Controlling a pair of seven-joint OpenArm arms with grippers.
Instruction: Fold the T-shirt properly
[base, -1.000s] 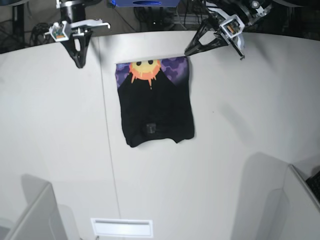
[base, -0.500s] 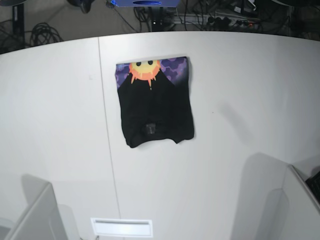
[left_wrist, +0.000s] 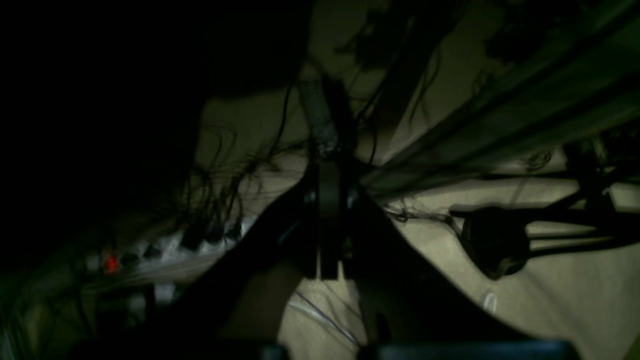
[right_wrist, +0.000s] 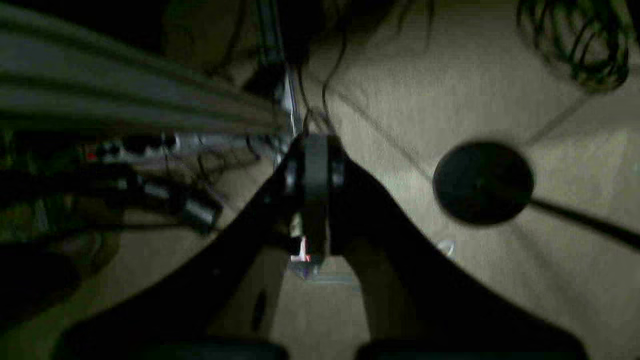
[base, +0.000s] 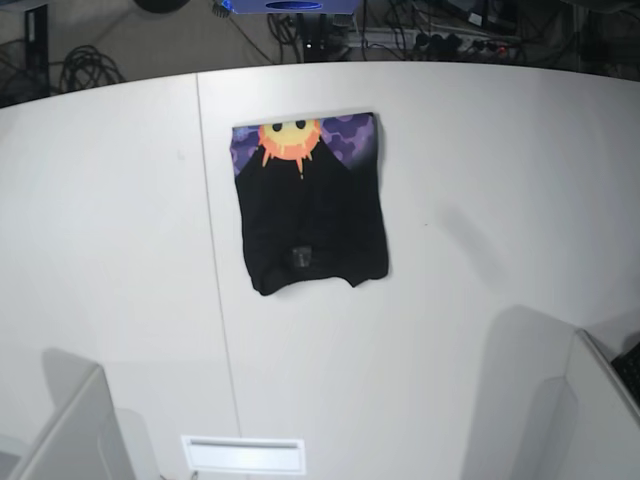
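Observation:
The T-shirt (base: 312, 210) lies folded into a compact rectangle on the white table (base: 480, 180), black side up, with a strip of the sun face (base: 290, 138) and purple camouflage showing along its far edge. Neither gripper shows in the base view. In the left wrist view my left gripper (left_wrist: 327, 172) has its fingers together and holds nothing, hanging over a dim floor behind the table. In the right wrist view my right gripper (right_wrist: 315, 150) is likewise shut and empty over the floor. The T-shirt is out of both wrist views.
A seam (base: 215, 260) runs down the table left of the T-shirt. Grey dividers stand at the near left (base: 65, 430) and near right (base: 590, 410), with a white slot (base: 243, 455) at the front edge. Cables, a power strip (left_wrist: 150, 250) and a round black base (right_wrist: 482, 182) lie on the floor.
Both arms, above the table's far edge a second ago, have pulled back out of the base view. The T-shirt has not moved.

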